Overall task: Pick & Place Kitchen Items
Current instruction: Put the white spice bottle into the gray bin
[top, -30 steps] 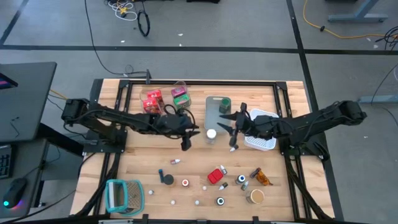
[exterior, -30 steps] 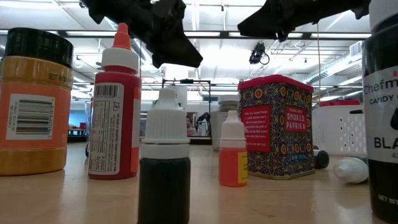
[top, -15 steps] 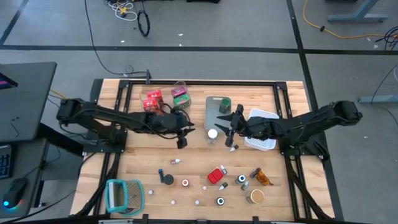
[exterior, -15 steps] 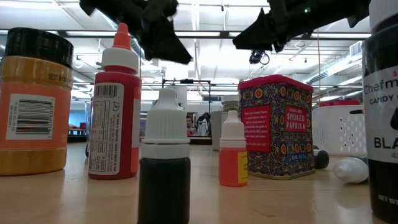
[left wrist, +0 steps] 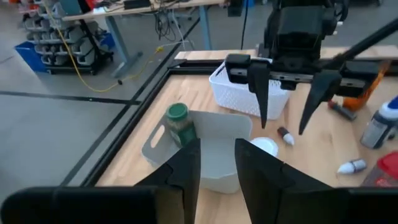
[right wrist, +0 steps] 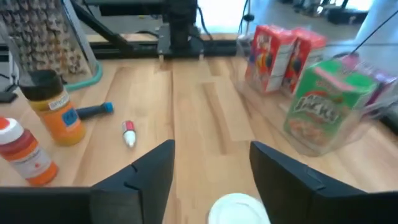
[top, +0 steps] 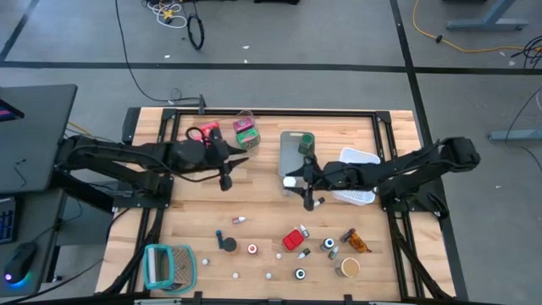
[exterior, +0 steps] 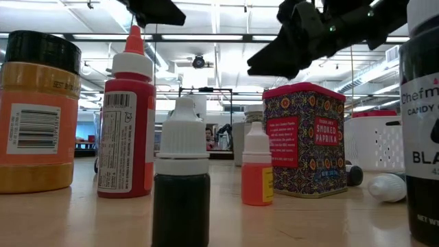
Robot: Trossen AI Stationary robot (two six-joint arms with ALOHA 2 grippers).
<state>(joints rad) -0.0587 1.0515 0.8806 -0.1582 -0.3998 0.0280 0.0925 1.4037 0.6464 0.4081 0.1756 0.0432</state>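
While hidden overhead, paprika tin's label legible.

The wooden surface (top: 254,207) is standing on a grey concrete floor (top: 279,38), with dark tape lines (top: 254,66) running across the floor just beyond the surface's far edge. A black cable (top: 196,32) is lying coiled on the floor past those lines, and a yellow cable (top: 461,34) is trailing near the surface's far right corner. A dark desk (top: 34,127) is sitting beside the surface's left edge. Strip lights (exterior: 226,38) are glowing along the ceiling above.
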